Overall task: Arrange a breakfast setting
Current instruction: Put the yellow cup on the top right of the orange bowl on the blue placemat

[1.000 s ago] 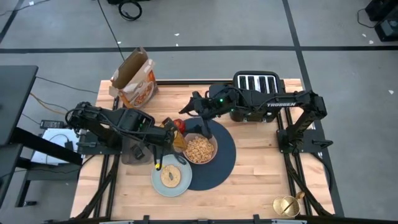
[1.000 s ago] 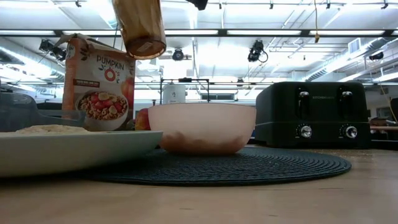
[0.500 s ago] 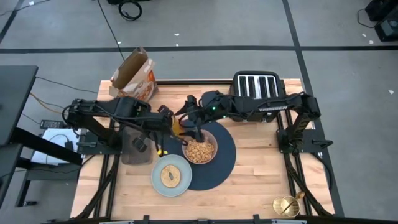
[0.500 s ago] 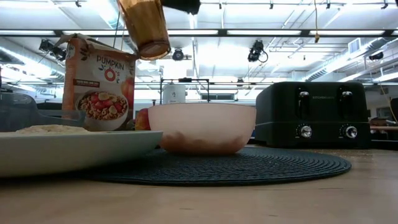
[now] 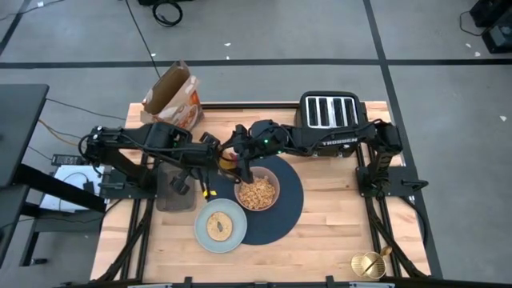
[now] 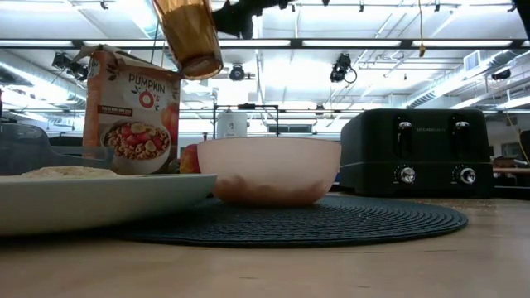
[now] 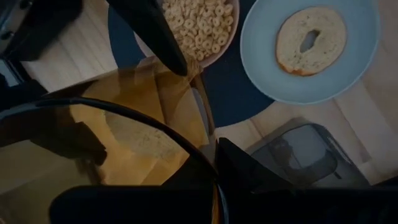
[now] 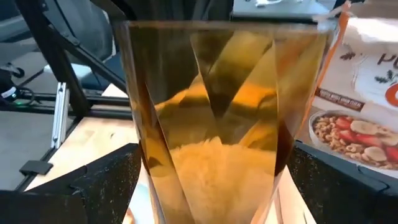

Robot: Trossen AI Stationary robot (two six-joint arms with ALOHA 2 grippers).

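Aloft, the faceted amber glass cup (image 6: 189, 37) hangs clenched in the left hand (image 5: 214, 158), at ten o'clock off the cereal-filled translucent pink bowl (image 5: 257, 190). Its partner, the right hand (image 8: 211, 180), brackets it spread wide; an early release risks dropping it.

Bagel (image 5: 219, 226) on plate (image 5: 204, 237)

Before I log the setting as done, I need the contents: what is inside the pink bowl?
The pink bowl on the navy placemat holds ring-shaped cereal, seen from above. The right gripper's finger covers part of it, and whatever lies beneath the cereal is hidden.
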